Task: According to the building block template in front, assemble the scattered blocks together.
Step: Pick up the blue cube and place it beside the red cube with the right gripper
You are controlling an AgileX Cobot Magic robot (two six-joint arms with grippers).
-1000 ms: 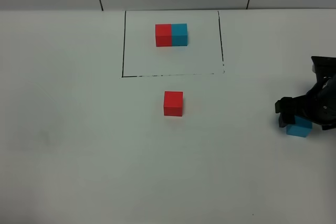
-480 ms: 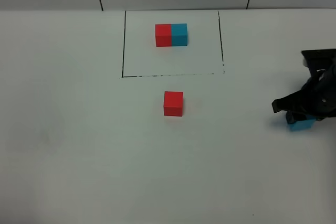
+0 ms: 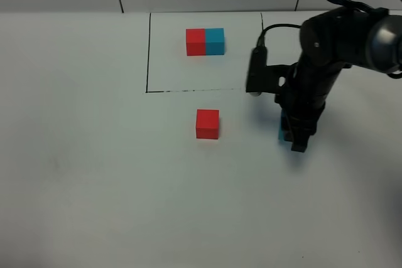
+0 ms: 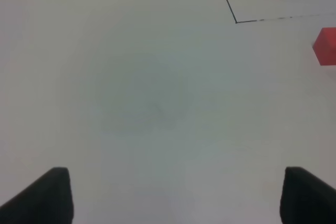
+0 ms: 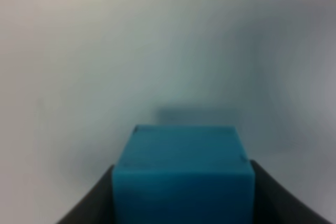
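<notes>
The right wrist view shows the right hand [image 5: 181,184] clamped on the cyan cube [image 5: 181,153], which is mostly hidden in the high view. The left hand [image 4: 176,190] is spread apart.

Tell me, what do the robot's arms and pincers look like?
The right arm is glossy black with rounded, bulging joints and one grey segment. A thin black cable loops to a small black box mounted beside it. The right pincer is black too. Of the left pincer only two dark, blunt fingertips show.
</notes>
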